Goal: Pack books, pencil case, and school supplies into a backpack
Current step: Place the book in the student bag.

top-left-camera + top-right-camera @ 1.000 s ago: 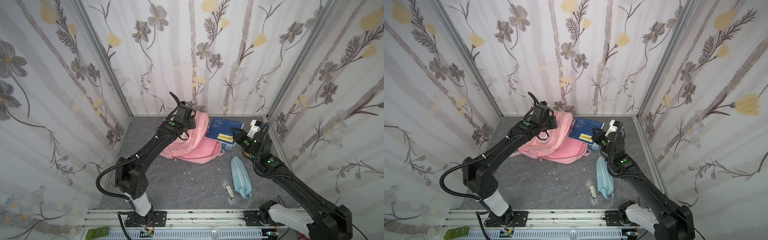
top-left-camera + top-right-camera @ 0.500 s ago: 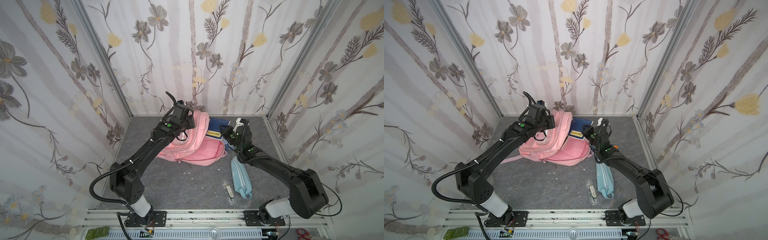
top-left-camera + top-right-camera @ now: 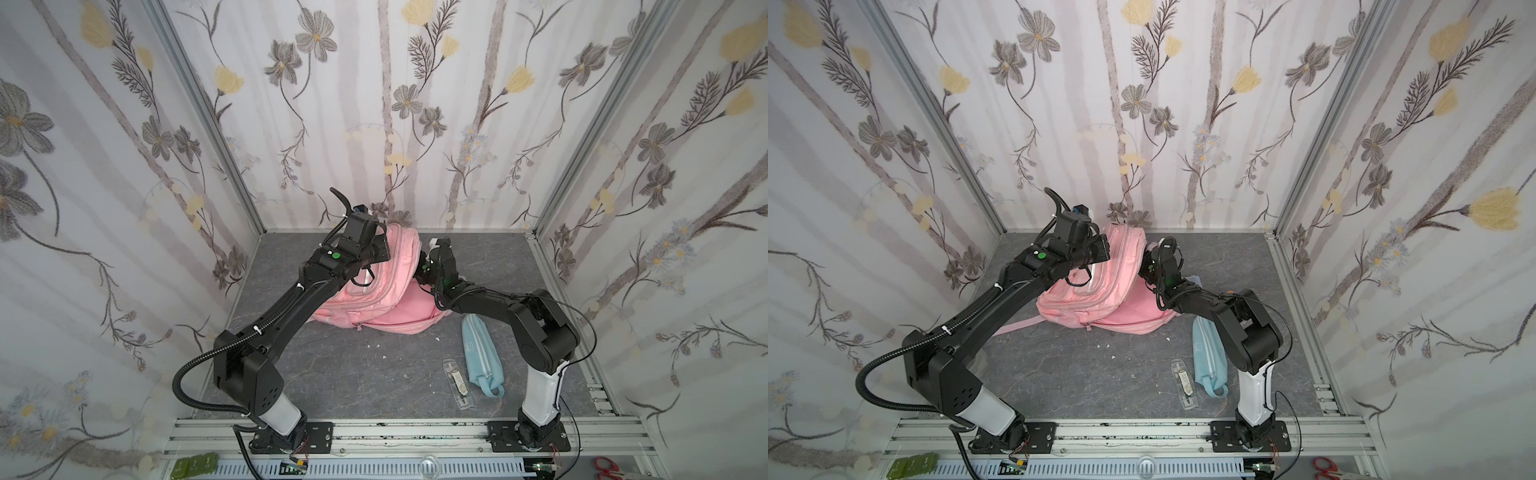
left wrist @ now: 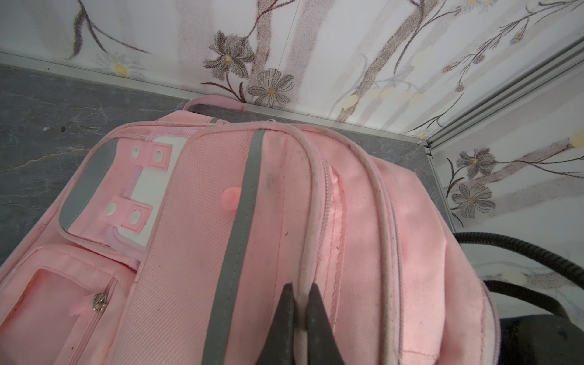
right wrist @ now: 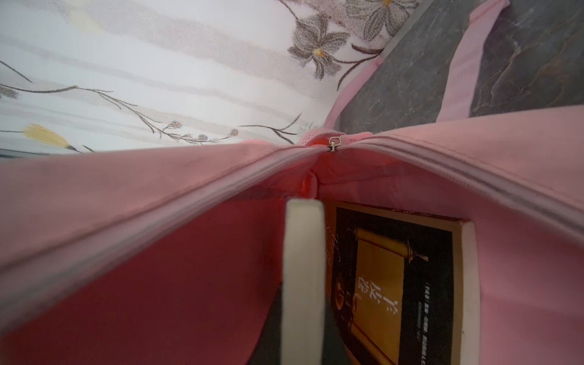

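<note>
Backpack (image 3: 374, 299), pink, lies at the middle of the frame in both top views, near the back wall (image 3: 382, 124), with its front half raised. Left gripper (image 4: 298, 294) is pinched tight on the pale piped seam on the bag's front. Right gripper (image 5: 301, 311) is inside the bag, clamped on a book (image 5: 303, 252) held edge-on, pale pages showing. Beside it the scroll-cover book (image 5: 395, 284) lies flat inside. Pencil case (image 3: 482, 353) and clear plastic case (image 3: 457, 382) lie just beside each other on the grey floor (image 3: 353, 374), lower right of centre.
</note>
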Robot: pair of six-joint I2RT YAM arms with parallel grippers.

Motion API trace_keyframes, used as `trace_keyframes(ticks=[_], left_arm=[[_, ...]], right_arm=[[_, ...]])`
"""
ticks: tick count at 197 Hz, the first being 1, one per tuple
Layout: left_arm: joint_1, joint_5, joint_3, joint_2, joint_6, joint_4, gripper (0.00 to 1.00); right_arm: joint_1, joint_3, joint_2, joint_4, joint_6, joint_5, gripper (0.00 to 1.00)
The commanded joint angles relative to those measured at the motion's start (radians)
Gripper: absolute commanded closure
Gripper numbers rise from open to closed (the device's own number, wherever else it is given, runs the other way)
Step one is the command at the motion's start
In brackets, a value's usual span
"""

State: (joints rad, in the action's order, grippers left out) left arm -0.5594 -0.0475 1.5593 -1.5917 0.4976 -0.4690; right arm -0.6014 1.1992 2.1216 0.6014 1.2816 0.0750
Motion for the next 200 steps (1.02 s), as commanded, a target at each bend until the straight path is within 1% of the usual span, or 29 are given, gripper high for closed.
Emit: trace_keyframes(ticks=[1,19,35,39,60,71,89,106,129,130,136,143,174,200], left_arm=[[0.002,0.001,0.017,0.013,-0.006,0.081,1.00],[0.000,0.009,0.028,0.011,-0.010,0.066,1.00],[0.001,0.018,0.033,0.010,-0.010,0.060,1.00],[0.000,0.018,0.033,0.011,-0.009,0.060,1.00],[0.003,0.021,0.038,0.005,-0.008,0.058,1.00],[0.004,0.023,0.046,0.000,-0.008,0.057,1.00],[0.006,0.022,0.068,-0.013,-0.013,0.043,1.00],[0.009,0.013,0.081,-0.019,-0.013,0.032,1.00],[0.009,0.014,0.088,-0.015,-0.015,0.020,1.00],[0.010,0.012,0.087,-0.015,-0.014,0.020,1.00],[0.010,0.011,0.085,-0.013,-0.016,0.018,1.00],[0.008,0.008,0.084,-0.012,-0.017,0.014,1.00],[0.012,0.003,0.081,-0.008,-0.019,0.003,1.00],[0.014,-0.006,0.072,-0.006,-0.026,0.005,1.00]], right_arm=[[-0.017,0.025,0.040,0.106,0.087,-0.012,1.00],[-0.033,0.060,0.085,0.123,0.107,-0.012,1.00],[-0.043,0.112,0.127,0.086,0.101,-0.004,1.00],[-0.048,0.127,0.139,0.069,0.100,-0.007,0.97],[-0.066,0.158,0.174,0.051,0.116,-0.028,0.91],[-0.072,0.177,0.190,0.041,0.118,-0.031,0.85],[-0.074,0.196,0.198,0.015,0.109,-0.024,0.80],[-0.072,0.187,0.181,-0.024,0.105,-0.025,0.75],[-0.060,0.169,0.148,-0.023,0.091,0.038,0.61],[-0.059,0.169,0.146,-0.026,0.090,0.043,0.58],[-0.057,0.169,0.138,-0.036,0.082,0.056,0.53],[-0.055,0.169,0.128,-0.046,0.067,0.065,0.51],[-0.054,0.160,0.073,-0.121,-0.009,0.061,0.44],[-0.047,0.104,0.005,-0.136,-0.047,0.042,0.39]])
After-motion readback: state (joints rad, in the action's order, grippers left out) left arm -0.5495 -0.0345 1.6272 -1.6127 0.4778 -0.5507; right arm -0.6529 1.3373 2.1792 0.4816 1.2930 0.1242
